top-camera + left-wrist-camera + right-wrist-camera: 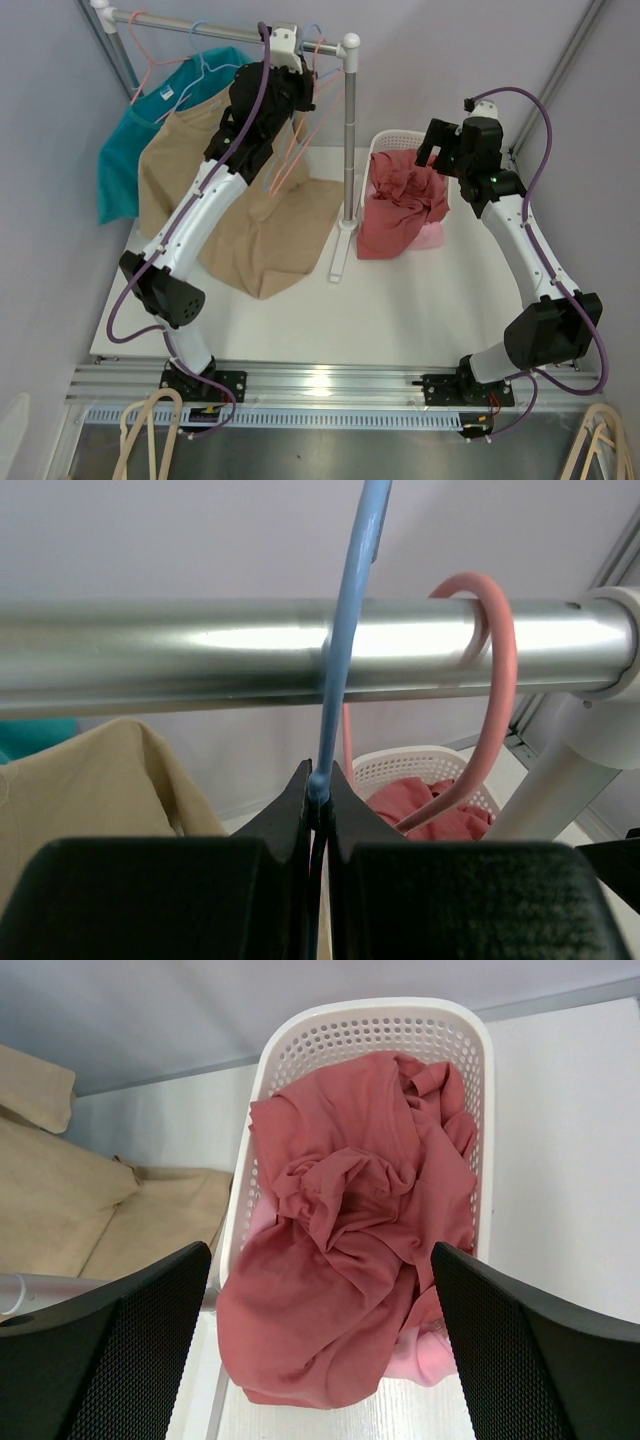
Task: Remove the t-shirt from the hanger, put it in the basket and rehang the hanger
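Rail (230,28): spanning the back, carrying the hangers.
Teal t-shirt (125,150): hanging at the rail's left end.
Tan t-shirt (270,230): drooping from the rail, its hem lying on the table (420,300).
Left gripper (303,52): reaching up at the rail, its fingers closed on a blue hanger (316,33).
Right gripper (440,155): hovering with jaws apart over the basket (385,140), which is holding a red garment (400,205).

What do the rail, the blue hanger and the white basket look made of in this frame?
Rail: metal, likely polished steel or aluminium, judging by its bright, streaky reflections.
Blue hanger: probably plastic or plastic-coated wire. It looks smooth with a soft sheen.
Basket: white moulded plastic with a matte finish and regular rows of small holes.
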Available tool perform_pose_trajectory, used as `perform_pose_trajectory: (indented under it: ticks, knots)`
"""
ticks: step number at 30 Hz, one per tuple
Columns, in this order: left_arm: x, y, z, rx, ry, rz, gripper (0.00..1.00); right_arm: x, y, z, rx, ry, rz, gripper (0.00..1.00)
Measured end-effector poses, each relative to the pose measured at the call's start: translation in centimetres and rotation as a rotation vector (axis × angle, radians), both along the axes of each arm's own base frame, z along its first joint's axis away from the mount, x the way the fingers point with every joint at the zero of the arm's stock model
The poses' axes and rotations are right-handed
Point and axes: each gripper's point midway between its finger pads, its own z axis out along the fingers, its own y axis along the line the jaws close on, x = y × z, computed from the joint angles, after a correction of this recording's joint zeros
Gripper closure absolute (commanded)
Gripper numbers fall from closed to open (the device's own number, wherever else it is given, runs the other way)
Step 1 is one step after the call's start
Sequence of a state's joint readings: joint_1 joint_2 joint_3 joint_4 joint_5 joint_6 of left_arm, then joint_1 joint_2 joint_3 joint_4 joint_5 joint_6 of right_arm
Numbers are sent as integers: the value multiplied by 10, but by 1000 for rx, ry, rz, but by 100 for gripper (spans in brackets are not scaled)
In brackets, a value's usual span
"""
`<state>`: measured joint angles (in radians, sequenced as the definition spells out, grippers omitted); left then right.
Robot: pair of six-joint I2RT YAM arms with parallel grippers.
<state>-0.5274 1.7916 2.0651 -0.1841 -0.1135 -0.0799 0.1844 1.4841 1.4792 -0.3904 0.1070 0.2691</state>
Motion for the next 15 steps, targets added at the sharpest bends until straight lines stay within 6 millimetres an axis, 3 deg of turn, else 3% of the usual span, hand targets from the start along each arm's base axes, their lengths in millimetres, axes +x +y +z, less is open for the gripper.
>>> perform_pose_trajectory:
  ticks: [2, 5, 15]
  knots:
    - [0, 0, 2, -2, -4, -3, 74, 0, 0, 0, 1, 0, 2, 4]
    - [-1, -2, 2, -1, -4, -14, 62, 0, 0, 1, 2, -2, 1, 4]
    - [-2, -3, -2, 9, 9, -21, 60, -1, -1, 1, 2, -2, 0, 3]
